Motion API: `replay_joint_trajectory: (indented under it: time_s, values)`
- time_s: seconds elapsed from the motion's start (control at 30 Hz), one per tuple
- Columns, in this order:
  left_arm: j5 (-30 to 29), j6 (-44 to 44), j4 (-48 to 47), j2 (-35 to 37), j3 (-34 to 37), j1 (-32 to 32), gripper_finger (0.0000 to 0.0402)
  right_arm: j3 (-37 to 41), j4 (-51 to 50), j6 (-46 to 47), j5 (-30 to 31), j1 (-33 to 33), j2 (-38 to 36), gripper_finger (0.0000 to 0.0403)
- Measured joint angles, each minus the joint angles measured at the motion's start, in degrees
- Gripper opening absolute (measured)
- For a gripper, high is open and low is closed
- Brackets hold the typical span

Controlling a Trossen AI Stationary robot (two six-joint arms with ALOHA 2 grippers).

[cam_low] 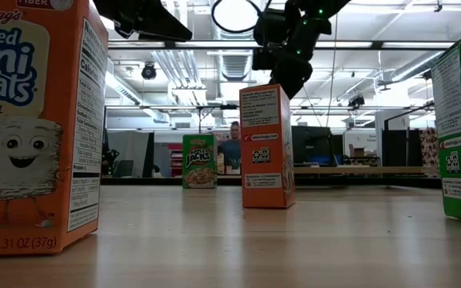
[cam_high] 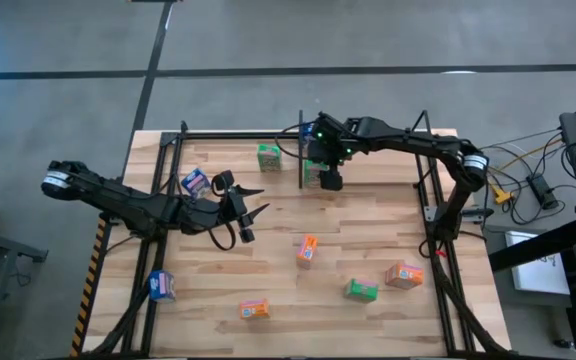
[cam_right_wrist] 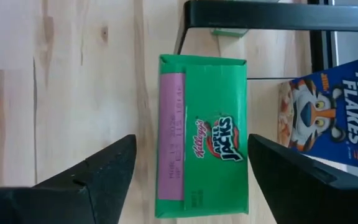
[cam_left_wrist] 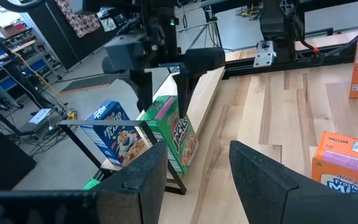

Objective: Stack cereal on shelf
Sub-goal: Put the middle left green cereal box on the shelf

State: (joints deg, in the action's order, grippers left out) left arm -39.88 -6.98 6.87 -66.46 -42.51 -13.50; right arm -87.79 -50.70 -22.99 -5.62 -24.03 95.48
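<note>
Your right gripper (cam_high: 330, 178) hung over the shelf (cam_high: 368, 172) at the far edge of the table, just beside the black upright divider (cam_high: 301, 150). Its fingers were spread wide and held nothing. In the right wrist view they straddled a green Apple Jacks box (cam_right_wrist: 202, 137) without touching it, and that box stood on the shelf board. A blue Frosted Flakes box (cam_right_wrist: 328, 134) stood just beside it, next to the black frame.

Another green box (cam_high: 269, 157) stood on the tabletop on the other side of the divider, and a blue box (cam_high: 195, 182) lay tilted near the table's left rail.

Your left gripper (cam_high: 251, 210) waited over the table's left-middle, fingers partly open and empty.

The rest of the cereal was loose on the tabletop (cam_high: 368, 240): an orange Frosted Mini-Wheats box (cam_high: 307, 251) near the centre, a green box (cam_high: 361, 290) and an orange box (cam_high: 404, 275) near each other toward the front right, an orange box (cam_high: 254, 310) at the front, and a blue box (cam_high: 161, 286) at the front left.
</note>
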Motion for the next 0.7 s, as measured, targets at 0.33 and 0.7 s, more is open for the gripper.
replay_joint_trajectory:
  time_s: [0.33, 0.7]
  values:
    - [0.0, 0.0, 0.0, 0.0, 0.0, 0.0, 0.0157, 0.0, 0.0, -0.1, -0.3, 0.0, 0.0, 0.0203]
    - [0.0, 0.0, -0.2, 0.0, 0.0, 0.0, 0.0157, 0.0, -3.7, -3.8, 1.1, -0.7, -1.8, 0.0159]
